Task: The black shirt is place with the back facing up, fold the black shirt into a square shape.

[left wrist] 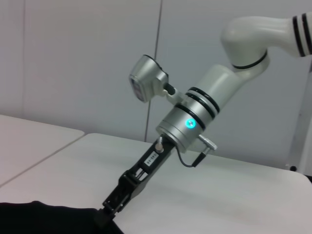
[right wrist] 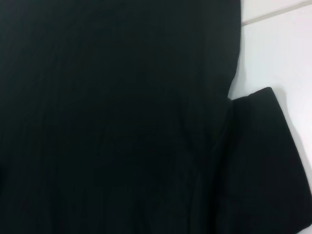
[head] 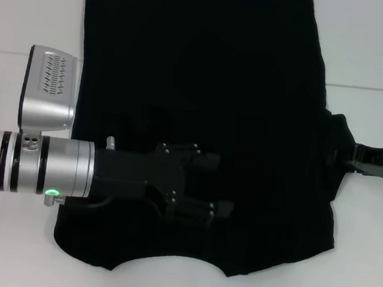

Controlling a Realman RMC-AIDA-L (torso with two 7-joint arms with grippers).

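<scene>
Shirt (head: 252,88) is seen spread flat on the white bench (head: 380,47), neckline at the near edge, hem at the far edge. Its left side appears already laid over onto the body, giving a straight left edge; this is judged, not certain. On the right a short sleeve (head: 339,142) juts out onto the bench.

Left hand (head: 229,209) is held over the near-middle of the shirt, reaching in from the left. Black fingers against black cloth: whether they are spread or pressed together cannot be told, nor whether cloth is touched.

Right hand (left wrist: 105,209) is placed at the sleeve edge, low on the bench. In the left wrist view its tip meets the cloth, and it looks to be closing on the sleeve hem, though the fingers themselves are barely made out.

Risks, as judged:
- If only one layer or a thin edge is pinched, the sleeve may slip free when carried over, leaving a crooked fold.
- If the sleeve is pulled before it is lifted, the whole shirt could be dragged and the left fold disturbed.
- If the left hand bears on the cloth, wrinkles may be bunched under it.
- Arms could be brought close over the middle; a clash is possible.
</scene>
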